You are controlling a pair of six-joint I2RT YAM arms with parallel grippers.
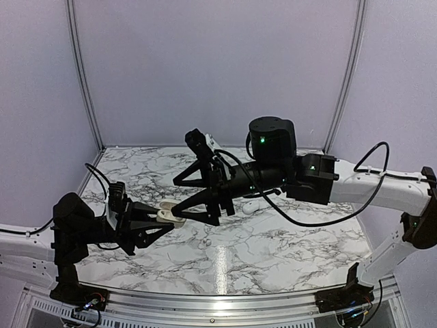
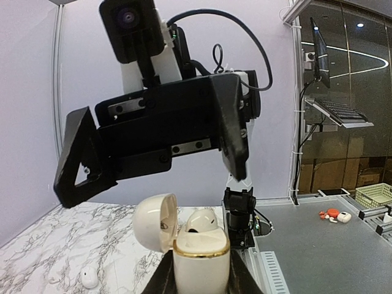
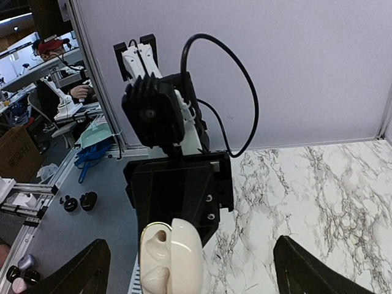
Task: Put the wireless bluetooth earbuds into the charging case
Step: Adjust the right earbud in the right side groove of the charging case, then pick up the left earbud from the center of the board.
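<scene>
the left gripper point(image 1: 161, 223), black plastic with angular wedge-shaped fingers, was pinched on the lower body of the charging case point(image 1: 171, 216) and carried it above the left half of the marble-patterned bench point(image 1: 273, 253), roughly midway between the near and far edges. the case was a glossy cream-white pebble with a thin gold rim point(image 2: 201, 248) round its mouth. its long axis ran in line with the left fingers, with the open mouth pointing away from that gripper toward the right gripper. the domed lid point(image 2: 155, 221) was swung open on its hinge to one side, a dark spot showing in its hollow. a seated earbud point(image 2: 203, 221), smooth, white and rounded, stood proud of the rim in one socket.

the right gripper point(image 1: 176, 198) reached in from the right edge with its black triangular fingers spread wide. the case sat in front of the gap between them, with neither finger touching it, as the right wrist view showed.

further right, near the middle of the bench and close beside the right arm, a loose earbud point(image 1: 251, 206) lay on the marble, a tiny white oval.
</scene>
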